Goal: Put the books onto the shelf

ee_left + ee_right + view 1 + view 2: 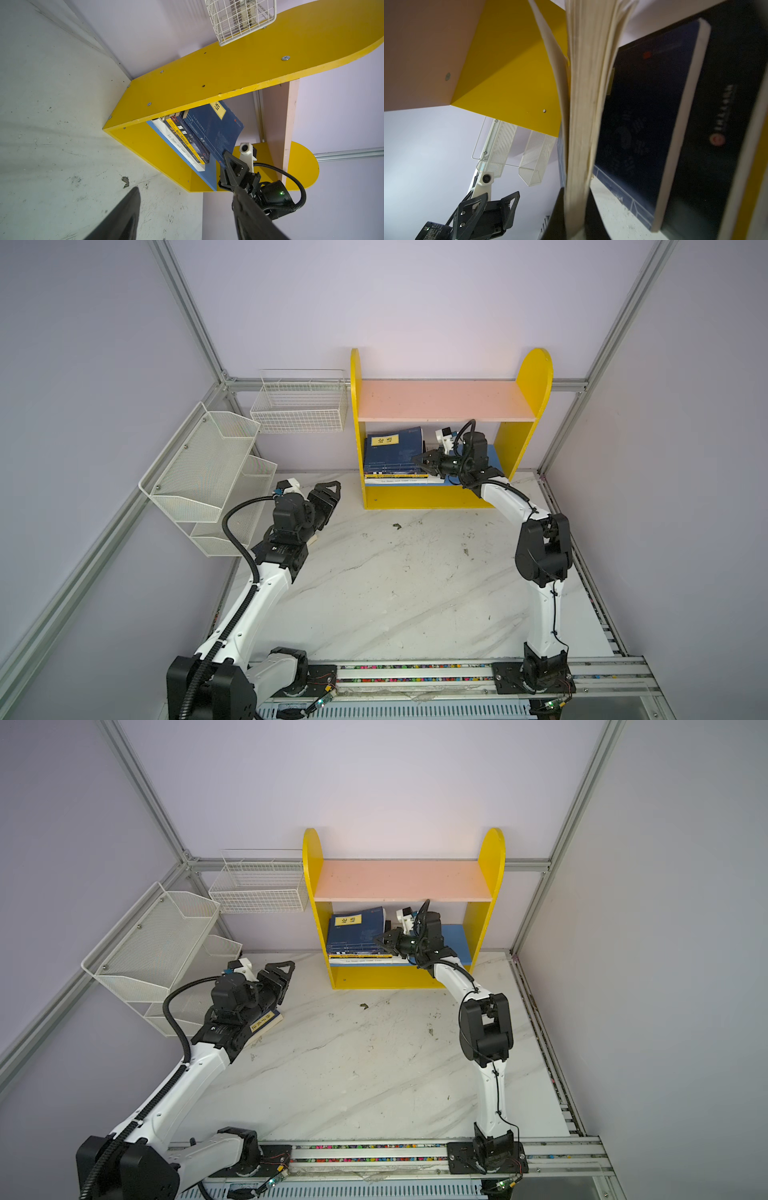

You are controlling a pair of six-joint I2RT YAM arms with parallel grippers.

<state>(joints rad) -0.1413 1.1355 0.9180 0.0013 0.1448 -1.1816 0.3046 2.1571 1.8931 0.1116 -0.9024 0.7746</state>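
The yellow shelf (436,497) stands at the back with a pink upper board (440,400) and a blue lower board (494,458). Several books (395,475) lie stacked flat at the left of the lower board, spines outward (187,141). The top navy book (395,448) with a yellow label is tilted up, and my right gripper (419,460) is shut on its page edge (579,145). My left gripper (332,489) hovers open over the table's left side, holding nothing (186,191). In a top view, another book (266,1022) with a yellow label lies on the table, mostly hidden under my left wrist.
A white mesh tiered rack (208,464) hangs on the left wall and a white wire basket (299,406) hangs beside the shelf's left panel. A small dark scrap (397,526) lies on the marble table (395,593). A rail (415,672) runs along the front edge.
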